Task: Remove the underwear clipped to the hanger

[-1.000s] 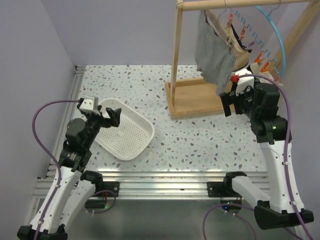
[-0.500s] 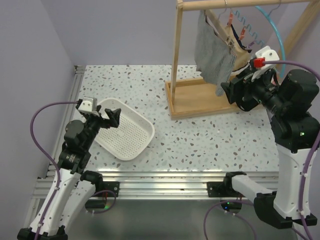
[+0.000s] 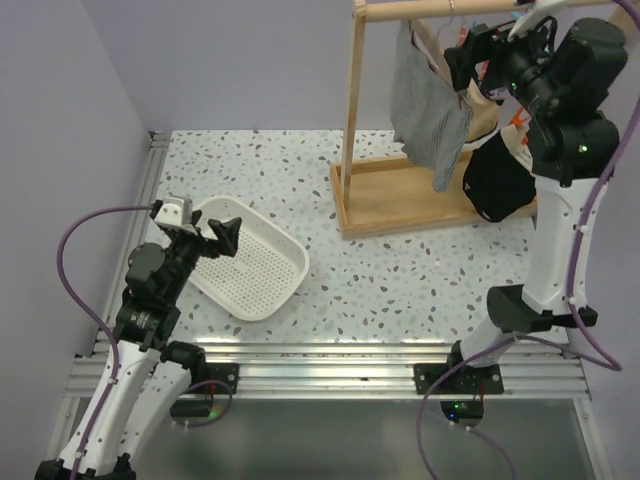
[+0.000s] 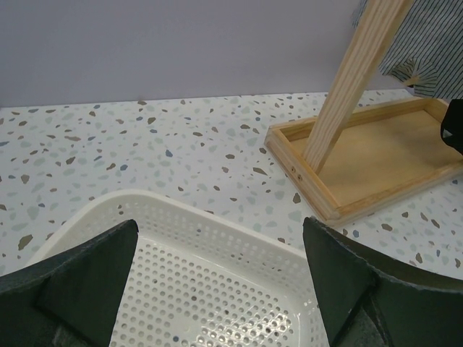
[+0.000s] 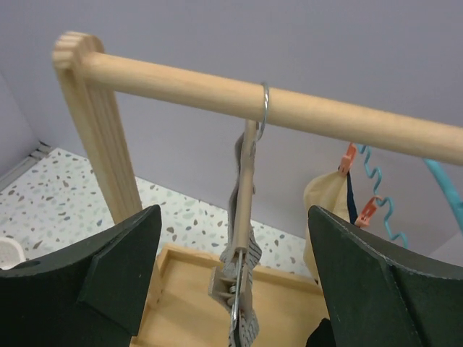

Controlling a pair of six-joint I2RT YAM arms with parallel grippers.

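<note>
The grey striped pair [image 3: 430, 115] hangs clipped to a wooden hanger [image 5: 246, 181] on the rack's rod [image 5: 181, 79]. The beige pair [image 3: 486, 118] and the black pair [image 3: 497, 182] hang further right on a blue hanger [image 3: 560, 95] with orange clips [image 5: 349, 159]. My right gripper [image 3: 468, 52] is raised to rod height. It is open and empty, its jaws on either side of the wooden hanger without touching it [image 5: 235, 217]. The hanger's clip [image 5: 235, 278] grips the grey cloth [image 5: 249, 336]. My left gripper [image 3: 215, 235] is open and empty just above the white basket [image 4: 217, 238].
The wooden rack has an upright post [image 3: 350, 110] and a tray-like base [image 3: 400, 195] at the back right. The white perforated basket [image 3: 250, 265] lies on the speckled table at the left. Purple walls close in behind and on both sides.
My right arm has risen from beside the grey pair's lower end to the rod, its open gripper now at the wooden hanger. The black pair now shows fully. The left arm has not moved.
</note>
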